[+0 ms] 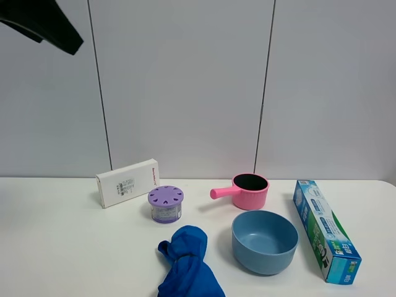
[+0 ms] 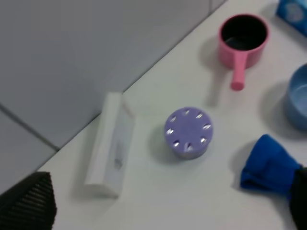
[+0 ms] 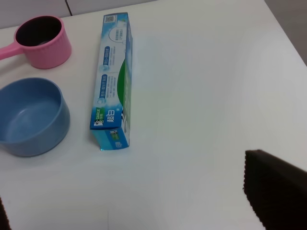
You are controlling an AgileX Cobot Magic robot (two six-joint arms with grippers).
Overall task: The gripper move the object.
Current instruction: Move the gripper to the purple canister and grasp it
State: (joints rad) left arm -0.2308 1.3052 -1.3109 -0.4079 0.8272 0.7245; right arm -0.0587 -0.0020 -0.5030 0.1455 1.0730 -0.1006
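Observation:
The object is a small round canister [image 1: 166,203] with a lilac lid pierced by petal-shaped holes. It stands upright on the white table, between a white box and a pink saucepan. The left wrist view looks down on the canister [image 2: 188,132] from well above. My left gripper [image 2: 168,199] is open, its black fingertips [image 2: 31,203] showing only at the frame's edges, with nothing between them. A black part of the left arm [image 1: 43,25] hangs high at the exterior view's top left. My right gripper [image 3: 139,201] is open above bare table beside the toothpaste box.
A white box [image 1: 128,182] lies left of the canister, a pink saucepan [image 1: 244,190] to its right. In front are a blue cloth [image 1: 189,263] and a blue bowl [image 1: 265,241]. A long toothpaste box [image 1: 326,230] lies at the right. A grey panelled wall stands behind.

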